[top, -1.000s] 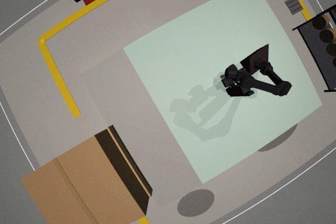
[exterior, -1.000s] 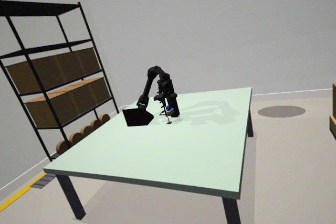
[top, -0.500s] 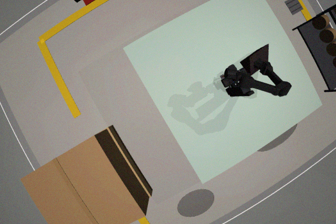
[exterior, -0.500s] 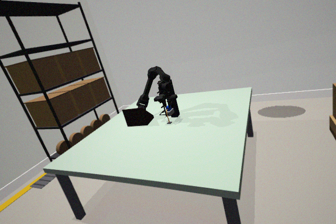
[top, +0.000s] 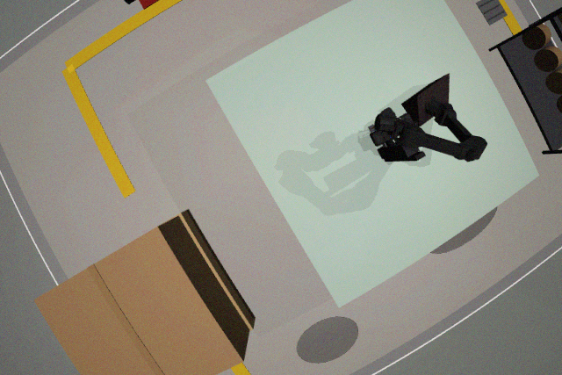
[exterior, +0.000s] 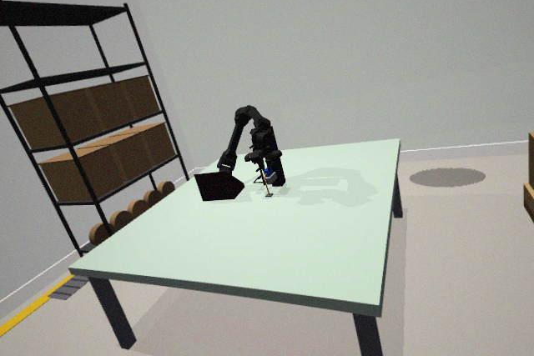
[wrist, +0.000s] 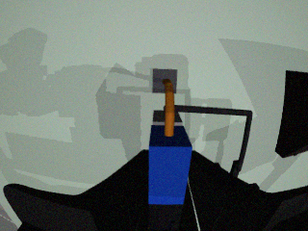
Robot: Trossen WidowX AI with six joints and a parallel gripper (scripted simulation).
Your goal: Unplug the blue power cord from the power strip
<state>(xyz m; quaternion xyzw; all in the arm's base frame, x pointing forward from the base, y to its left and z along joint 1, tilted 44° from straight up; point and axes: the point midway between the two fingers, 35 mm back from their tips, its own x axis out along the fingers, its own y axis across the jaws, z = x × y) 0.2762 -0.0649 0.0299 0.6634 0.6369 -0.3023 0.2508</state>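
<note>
The gripper [wrist: 169, 161] is shut on the blue plug [wrist: 167, 174] [exterior: 268, 170], with one black finger on each side. An orange cord [wrist: 169, 108] [exterior: 267, 186] runs from the plug's far face to a small dark grey square [wrist: 164, 80] [exterior: 269, 194] on the table. A small grey block [exterior: 271, 177], seemingly the power strip, shows just under the blue in the exterior view. The wrist view shows dark parts beyond and below the plug; whether it is seated in the strip cannot be told. In the top view the arm hides the plug and fingers.
A black panel [top: 428, 98] [exterior: 219, 186] [wrist: 295, 113] stands beside the arm. A thin black bracket [wrist: 214, 111] reaches right of the cord in the wrist view. All stand on a pale green table [top: 335, 253] [exterior: 241, 244]. A shelf rack [exterior: 71, 145] stands beyond the table's edge.
</note>
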